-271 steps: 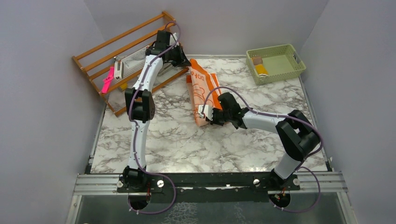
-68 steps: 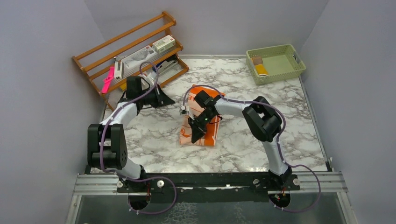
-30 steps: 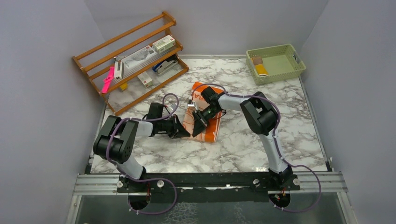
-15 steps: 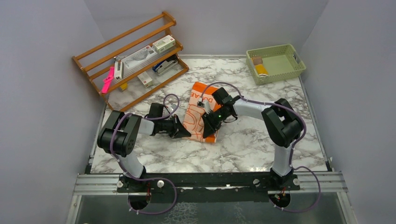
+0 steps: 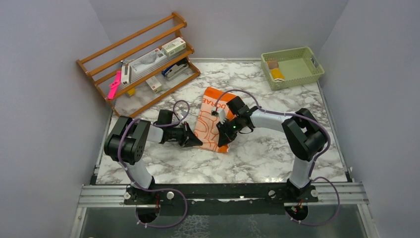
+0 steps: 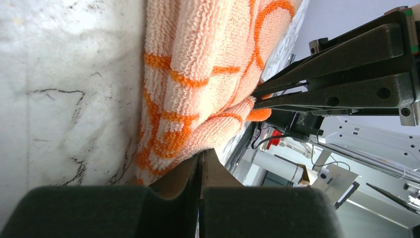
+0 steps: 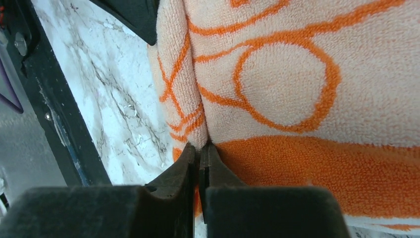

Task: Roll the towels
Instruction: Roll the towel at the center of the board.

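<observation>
**Near end of the orange towel being gripped for the first turn of the roll**

The orange towel (image 5: 212, 119) is lying in the middle of the desk (image 5: 267, 158), folded into a long strip running from near to far, with its lettered end towards the far side. Its near end is being held from both sides. The left fingers (image 5: 192, 140) are being pressed against the near-left corner. In the left wrist view they (image 6: 178, 181) are closed to a thin slit, with the edge of the cloth (image 6: 198, 74) apparently caught at their tips. The right fingers (image 5: 223, 136) are being kept at the near-right edge. In the right wrist view they (image 7: 179, 173) are shut just as tightly, on a crease of the fabric (image 7: 297, 74).

The yellow towel (image 5: 277, 74) is sitting in the green basket (image 5: 317, 67) at the far right corner, seemingly already rolled. The orange one is therefore judged to be the piece now in hand, and its roll is not yet being formed, since no turn is showing.

The next move is judged to call for the near edge to be lifted slightly and turned over towards the far end. Both corners would need to be carried at the same pace so that the roll starts straight. The grip would have to be released and retaken as each turn is laid down, with the cloth being kept taut enough that the layers are not slipping apart.
</observation>
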Robot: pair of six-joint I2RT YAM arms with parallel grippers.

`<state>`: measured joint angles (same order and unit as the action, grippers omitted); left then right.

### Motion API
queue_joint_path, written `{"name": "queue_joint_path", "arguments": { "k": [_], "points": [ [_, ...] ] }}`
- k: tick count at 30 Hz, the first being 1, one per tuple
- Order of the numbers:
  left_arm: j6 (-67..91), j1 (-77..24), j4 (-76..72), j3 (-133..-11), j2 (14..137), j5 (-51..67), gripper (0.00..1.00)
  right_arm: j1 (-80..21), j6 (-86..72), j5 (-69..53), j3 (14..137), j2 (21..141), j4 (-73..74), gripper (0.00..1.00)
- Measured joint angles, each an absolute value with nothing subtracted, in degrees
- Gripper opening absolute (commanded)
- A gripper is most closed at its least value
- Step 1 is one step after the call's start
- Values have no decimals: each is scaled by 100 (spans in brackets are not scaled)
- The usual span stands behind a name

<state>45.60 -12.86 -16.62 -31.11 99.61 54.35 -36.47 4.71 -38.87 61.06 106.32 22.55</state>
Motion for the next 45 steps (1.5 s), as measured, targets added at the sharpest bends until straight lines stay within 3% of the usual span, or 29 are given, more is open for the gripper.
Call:
{"name": "queue_joint_path", "arguments": {
  "k": [6, 10, 19, 21, 26, 34, 45],
  "points": [
    [4552, -1275, -1509, -3177, 9959, 5448, 2, -3704, 454, -3514, 6287, 10455, 2438, 1],
    [4434, -1240, -1208, -3301, 9856, 5435, 23, -3706, 423, -3483, 6534, 10366, 2613, 1],
    [3201, -825, 899, -4617, 8877, 4532, 40, -3664, 176, -3524, 6689, 10777, 2744, 1],
    [2928, -799, 1170, -4810, 8711, 4508, 33, -3664, 148, -3546, 6722, 10908, 2779, 1],
    [2416, -1127, 1518, -4764, 8381, 4641, 0, -3645, 71, -3653, 6788, 11017, 2829, 1],
    [2517, -1750, 1356, -3824, 8202, 5022, 0, -3629, 23, -3723, 6923, 11144, 2958, 1],
    [2523, -1802, 1243, -4340, 9135, 4788, 0, -3625, 23, -3763, 6932, 11159, 2976, 1]
  ]
}}
